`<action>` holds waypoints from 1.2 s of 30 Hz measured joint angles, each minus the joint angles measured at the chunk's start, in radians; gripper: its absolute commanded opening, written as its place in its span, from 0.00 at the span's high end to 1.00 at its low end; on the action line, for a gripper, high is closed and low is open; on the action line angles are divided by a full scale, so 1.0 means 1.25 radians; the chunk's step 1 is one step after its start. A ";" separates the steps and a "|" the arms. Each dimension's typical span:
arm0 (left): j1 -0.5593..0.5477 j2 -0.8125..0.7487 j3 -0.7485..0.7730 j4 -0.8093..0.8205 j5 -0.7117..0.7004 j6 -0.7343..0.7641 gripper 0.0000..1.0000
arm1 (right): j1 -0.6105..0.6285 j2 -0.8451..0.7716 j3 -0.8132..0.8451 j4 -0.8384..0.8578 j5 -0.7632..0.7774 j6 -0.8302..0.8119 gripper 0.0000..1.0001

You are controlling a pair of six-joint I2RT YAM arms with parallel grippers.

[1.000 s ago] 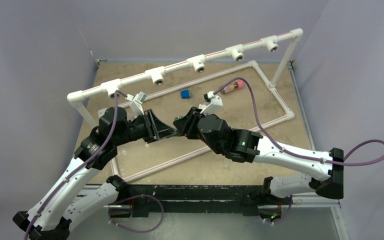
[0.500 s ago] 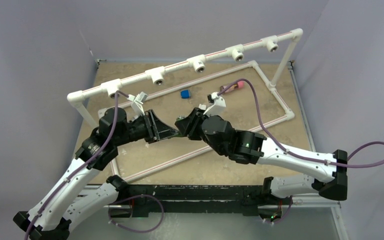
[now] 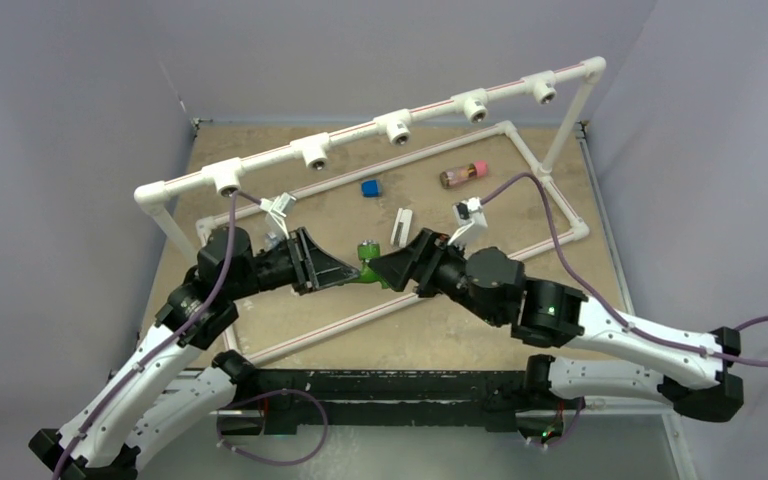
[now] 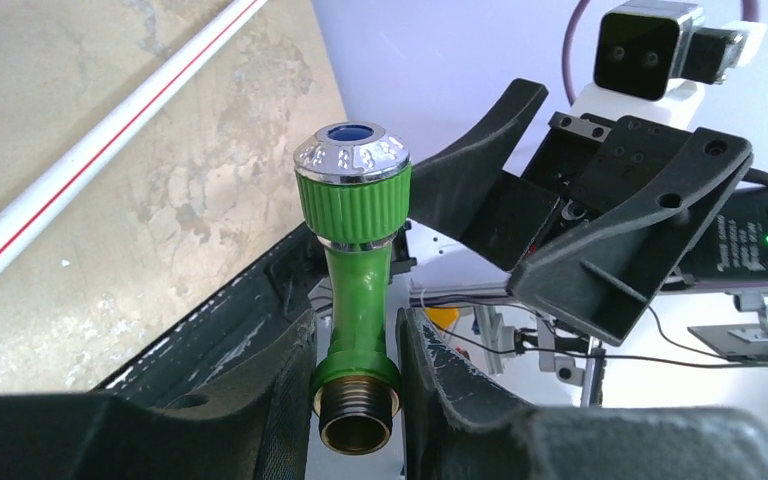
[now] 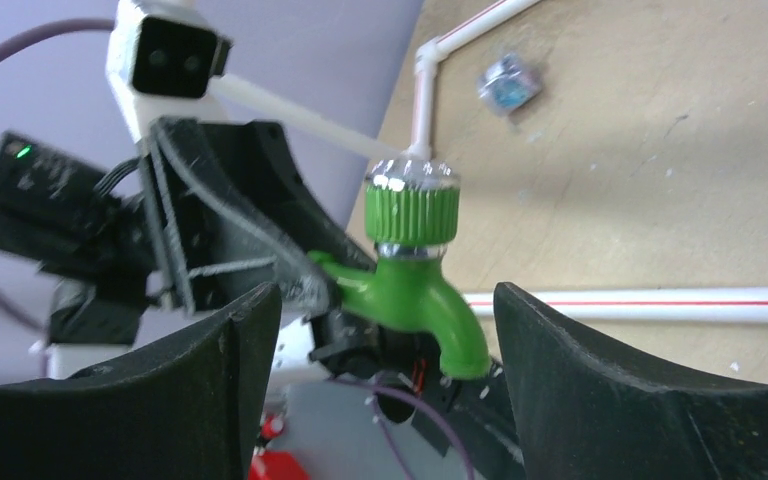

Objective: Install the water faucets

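Observation:
A bright green water faucet [image 3: 368,264] with a ribbed knob and chrome cap hangs in the air between my two grippers, above the board. My left gripper [image 3: 345,270] is shut on its body near the brass threaded stem [image 4: 358,425]; both pads press the faucet [image 4: 355,300]. The knob points up. My right gripper [image 3: 388,270] faces it from the right with jaws wide open. In the right wrist view the faucet's hooked spout [image 5: 450,335] lies between those open fingers [image 5: 240,330] without touching them.
A white pipe rail [image 3: 360,135] with several forward-facing sockets [image 3: 316,155] runs across the back, above a white pipe frame [image 3: 560,235] on the tan board. A blue block [image 3: 370,187], a pink-capped cylinder [image 3: 463,174] and a small white piece [image 3: 401,227] lie on the board.
My right arm has shifted a little to the right, its gripper still close to the left one. The green faucet, hidden before, now shows between them in the left gripper. The left arm barely moved.

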State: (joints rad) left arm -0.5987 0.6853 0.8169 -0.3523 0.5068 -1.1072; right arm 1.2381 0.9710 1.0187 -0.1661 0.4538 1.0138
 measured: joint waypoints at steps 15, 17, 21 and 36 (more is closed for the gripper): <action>0.000 -0.038 -0.065 0.283 0.125 -0.091 1.00 | 0.001 -0.215 -0.049 0.017 -0.218 -0.098 0.21; 0.000 -0.035 -0.069 0.337 0.150 -0.111 1.00 | 0.001 -0.219 -0.049 0.021 -0.239 -0.108 0.23; 0.000 -0.028 -0.073 0.427 0.199 -0.142 1.00 | 0.001 -0.211 -0.049 0.038 -0.279 -0.121 0.25; 0.000 -0.020 -0.073 0.537 0.248 -0.174 1.00 | 0.001 -0.129 -0.040 0.146 -0.335 -0.137 0.36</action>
State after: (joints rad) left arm -0.5987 0.6601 0.7254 0.3195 0.8162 -1.3251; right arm 1.2388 0.8093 0.9684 0.0162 0.0349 0.8429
